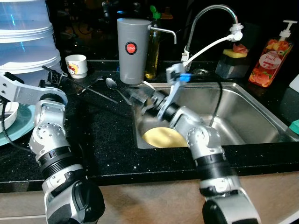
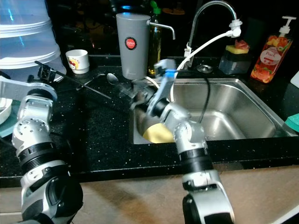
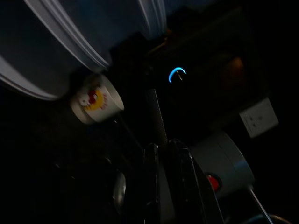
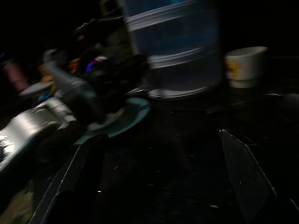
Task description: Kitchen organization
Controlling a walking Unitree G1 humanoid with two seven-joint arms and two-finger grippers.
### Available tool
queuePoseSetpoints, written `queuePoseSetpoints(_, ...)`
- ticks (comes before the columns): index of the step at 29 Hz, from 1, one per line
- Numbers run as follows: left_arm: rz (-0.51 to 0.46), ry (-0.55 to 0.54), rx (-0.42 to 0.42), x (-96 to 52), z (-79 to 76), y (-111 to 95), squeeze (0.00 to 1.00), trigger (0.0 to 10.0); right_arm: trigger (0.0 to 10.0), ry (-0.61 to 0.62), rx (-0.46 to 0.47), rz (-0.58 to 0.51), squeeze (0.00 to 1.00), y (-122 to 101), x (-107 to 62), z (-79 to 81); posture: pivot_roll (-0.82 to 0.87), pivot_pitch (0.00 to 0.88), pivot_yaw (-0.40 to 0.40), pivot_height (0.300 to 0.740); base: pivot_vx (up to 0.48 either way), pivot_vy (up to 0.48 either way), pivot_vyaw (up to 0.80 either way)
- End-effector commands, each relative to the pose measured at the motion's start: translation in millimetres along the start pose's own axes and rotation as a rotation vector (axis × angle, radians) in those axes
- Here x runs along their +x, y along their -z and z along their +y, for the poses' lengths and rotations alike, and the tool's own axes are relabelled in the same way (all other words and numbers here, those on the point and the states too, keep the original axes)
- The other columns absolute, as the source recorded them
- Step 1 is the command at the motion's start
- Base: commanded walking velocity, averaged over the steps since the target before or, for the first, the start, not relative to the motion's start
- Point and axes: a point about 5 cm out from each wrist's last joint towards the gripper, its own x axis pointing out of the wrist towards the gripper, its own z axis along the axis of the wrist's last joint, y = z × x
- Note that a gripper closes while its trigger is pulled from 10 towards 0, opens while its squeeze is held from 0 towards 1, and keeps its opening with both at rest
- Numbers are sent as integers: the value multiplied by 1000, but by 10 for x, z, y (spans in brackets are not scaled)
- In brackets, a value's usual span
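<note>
The right tool (image 1: 135, 99) hovers spread wide, just right of the spoon (image 1: 117, 88), whose handle points toward it. The left tool (image 1: 55, 73), fingers pressed together, sits farther off across the desk (image 1: 107, 135).

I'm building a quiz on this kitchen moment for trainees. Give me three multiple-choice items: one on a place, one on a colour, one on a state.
1. Where does the yellow plate lie?
A. in the sink
B. on the counter by the cup
C. on the teal plate

2. What colour is the tall canister behind the spoon?
A. white
B. grey
C. orange

3. How do the right gripper's fingers stand?
A. shut on the spoon
B. shut on nothing
C. open

Answers: 1 A, the yellow plate rests on the sink's floor at its left end. 2 B, the canister is grey with a red round label. 3 C, the right wrist view shows the two black fingers wide apart with bare counter between them.
</note>
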Motion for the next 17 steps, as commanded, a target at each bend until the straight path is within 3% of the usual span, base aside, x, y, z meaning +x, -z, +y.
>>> queuePoseSetpoints(1,69,76,34,-10,-98,188,0,0,10000,-98,-27,-9,0,-55,18,157,70,27,-5,740,0,0,0)
queuePoseSetpoints(5,86,99,60,-17,-120,231,0,0,10000,-122,-32,-11,0,-66,22,194,70,27,-5,740,0,0,0)
queuePoseSetpoints(9,122,200,181,-31,-195,379,0,0,10000,-261,-73,-25,0,-164,13,375,59,14,-5,740,0,0,0)
queuePoseSetpoints(12,124,207,183,-31,-199,385,0,0,10000,-280,-84,-17,0,-166,4,396,57,11,-3,740,0,0,0)
queuePoseSetpoints(17,125,252,215,-44,-242,403,0,0,10000,-285,-156,115,0,-13,-36,403,55,6,-3,740,0,0,0)
